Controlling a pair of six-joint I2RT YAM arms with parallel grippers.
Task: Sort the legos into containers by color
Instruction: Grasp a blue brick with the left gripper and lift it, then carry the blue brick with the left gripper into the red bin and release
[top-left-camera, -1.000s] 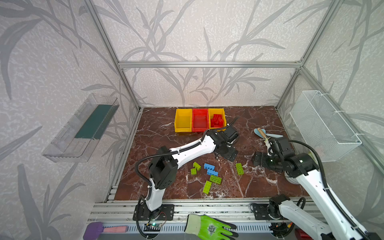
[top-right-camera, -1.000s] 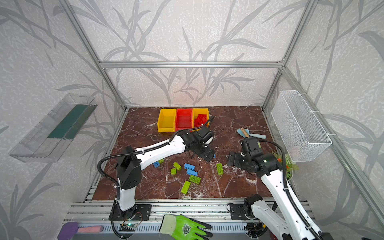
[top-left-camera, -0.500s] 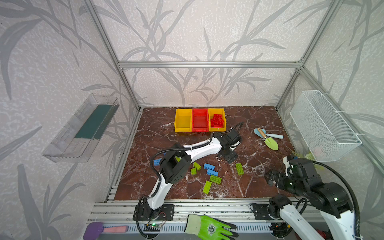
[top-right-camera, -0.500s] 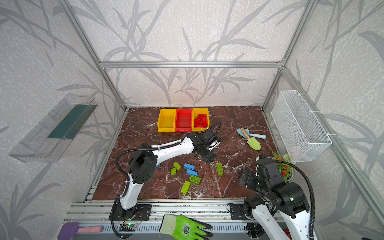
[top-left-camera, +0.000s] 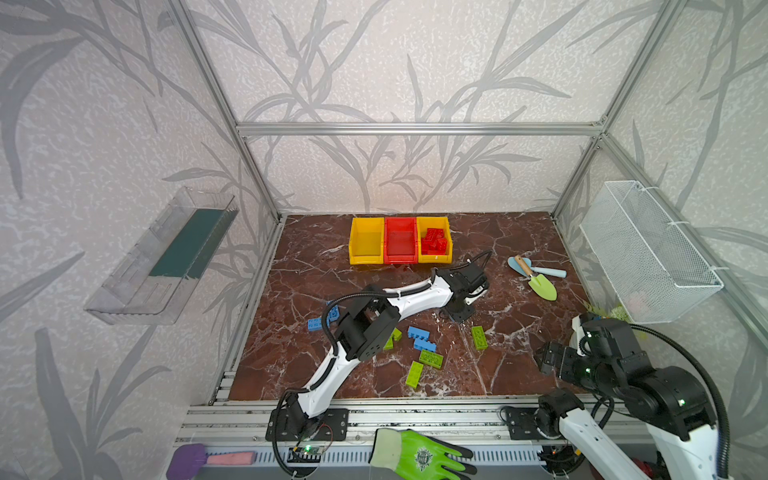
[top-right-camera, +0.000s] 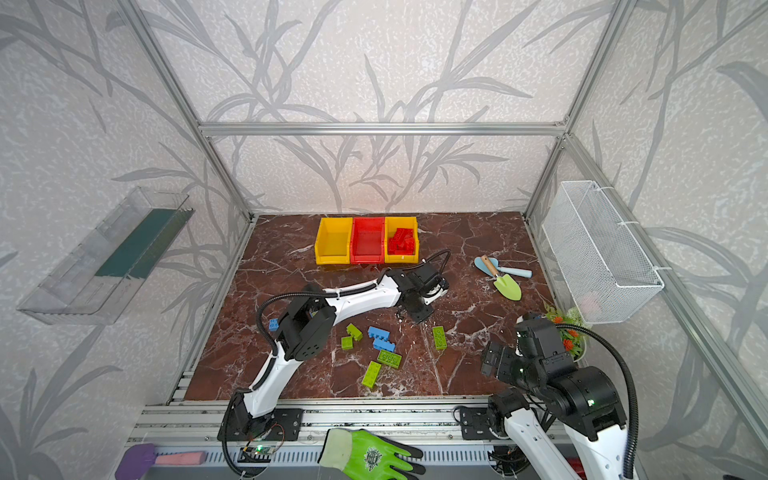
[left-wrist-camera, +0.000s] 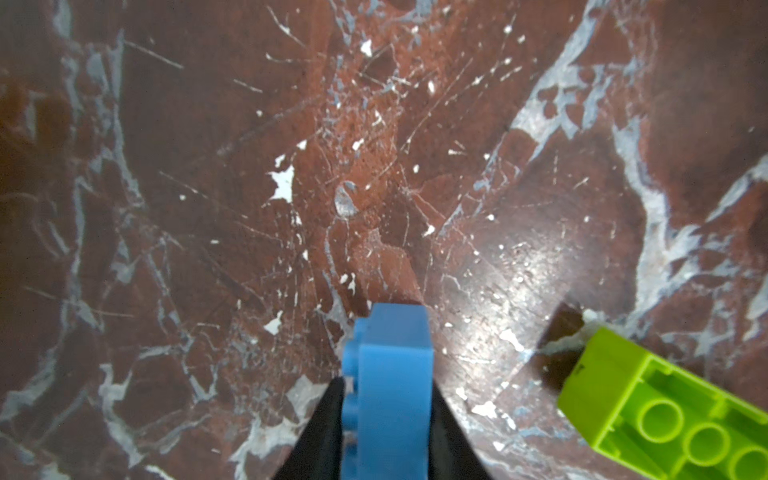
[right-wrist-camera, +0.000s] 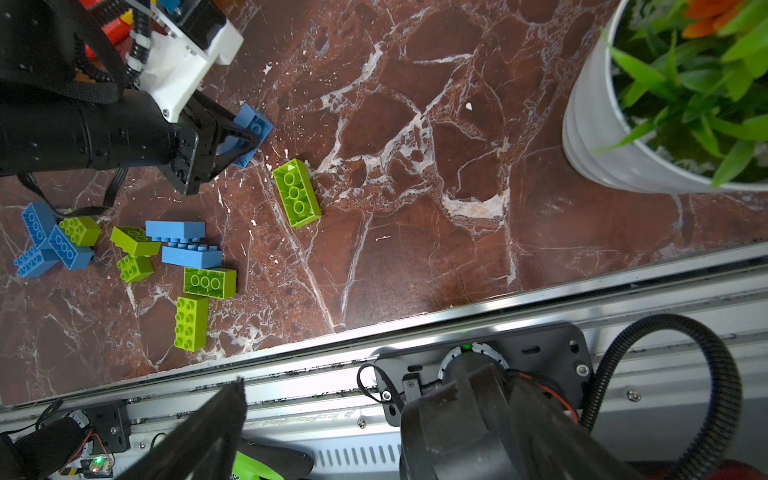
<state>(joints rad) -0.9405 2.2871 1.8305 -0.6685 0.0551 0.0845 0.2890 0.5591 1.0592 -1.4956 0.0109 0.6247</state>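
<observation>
Clearly the left end effector (left-wrist-camera: 386, 399) pinches a blue lego (left-wrist-camera: 392, 365), possibly tilted.

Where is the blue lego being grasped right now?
Right wrist view: the blue lego is clamped in the left pincer, mid-table, close beside the lone upturned green lego.

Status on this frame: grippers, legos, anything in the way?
Left gripper shut on blue brick. Right gripper open, empty. Red bricks in one yellow bin. Green brick beside the grasp, apart.

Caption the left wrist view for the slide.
Left gripper shut on a blue lego; a lime lego lies nearby on the red marble tabletop.
</observation>
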